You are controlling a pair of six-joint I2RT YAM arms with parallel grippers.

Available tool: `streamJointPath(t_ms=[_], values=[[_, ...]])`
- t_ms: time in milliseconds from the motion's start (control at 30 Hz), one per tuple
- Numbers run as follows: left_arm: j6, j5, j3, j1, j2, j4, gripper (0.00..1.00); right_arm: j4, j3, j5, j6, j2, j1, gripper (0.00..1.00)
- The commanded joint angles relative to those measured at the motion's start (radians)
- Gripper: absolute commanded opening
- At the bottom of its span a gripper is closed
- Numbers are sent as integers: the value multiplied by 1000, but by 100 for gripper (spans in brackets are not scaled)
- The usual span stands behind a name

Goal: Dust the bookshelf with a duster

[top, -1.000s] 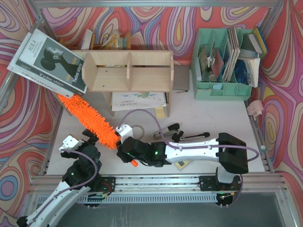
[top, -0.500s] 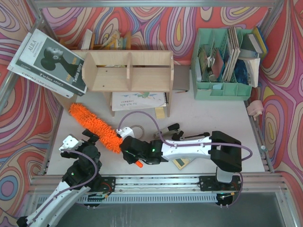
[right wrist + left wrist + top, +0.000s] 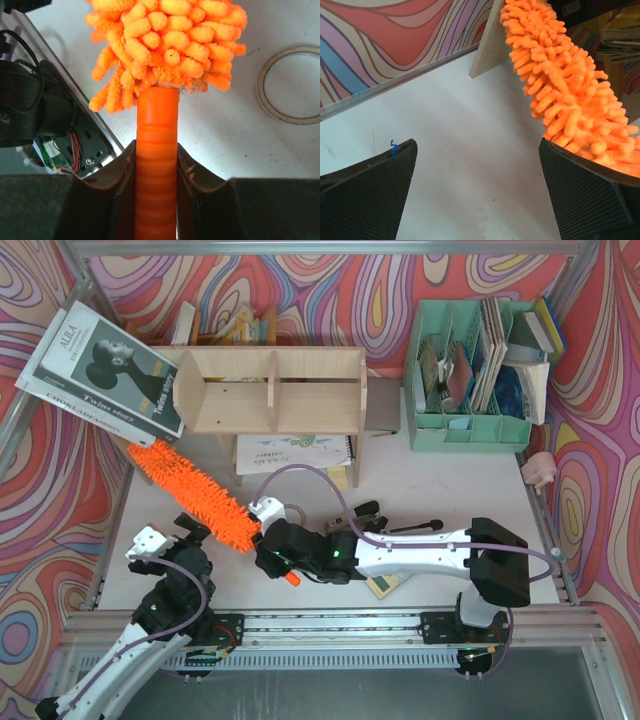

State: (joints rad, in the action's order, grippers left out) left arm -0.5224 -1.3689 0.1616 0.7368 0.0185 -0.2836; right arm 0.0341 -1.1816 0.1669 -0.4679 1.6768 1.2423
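The duster [image 3: 195, 495] is bright orange and shaggy, and lies slanted over the table's left side, its tip near the bookshelf's left end. My right gripper [image 3: 272, 552] is shut on its orange handle [image 3: 156, 130], just behind the fluffy head [image 3: 165, 45]. The bookshelf [image 3: 270, 390] is light plywood with a central divider and stands at the back. My left gripper [image 3: 170, 535] is open beside the duster's near end, over bare table, with the head [image 3: 560, 75] brushing past its right finger [image 3: 585, 195]. A light wooden panel [image 3: 486, 45] shows ahead.
A mint-green file organizer [image 3: 470, 370] full of papers stands at the back right. Books [image 3: 100, 370] lean at the back left. A notebook [image 3: 295, 452] lies under the shelf. A tape ring [image 3: 295, 85], black-handled tools [image 3: 385, 525] and a pink object [image 3: 540, 470] lie on the table.
The duster head drew back toward the near side half a second ago, then swept out again to the far left. The right gripper stayed shut on the handle. The left arm stayed still.
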Motion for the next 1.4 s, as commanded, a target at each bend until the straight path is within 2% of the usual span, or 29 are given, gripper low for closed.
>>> streamJointPath(t_ms=[0,267,733,1100,1367], values=[[18,4,-17,-5,-11,18,98,-76,40,-18,0,-9,1,0],[34,10,-23,-6,-8,64,98,-14,10,-16,-22,87,-7,0],[33,10,-23,-7,-12,60,99,-69,-145,111,116,37,-35,0],[32,8,-23,-7,-13,58,98,-56,-94,30,0,140,-41,0],[32,10,-23,-7,-14,58,98,-29,-120,-7,-21,204,-55,0]])
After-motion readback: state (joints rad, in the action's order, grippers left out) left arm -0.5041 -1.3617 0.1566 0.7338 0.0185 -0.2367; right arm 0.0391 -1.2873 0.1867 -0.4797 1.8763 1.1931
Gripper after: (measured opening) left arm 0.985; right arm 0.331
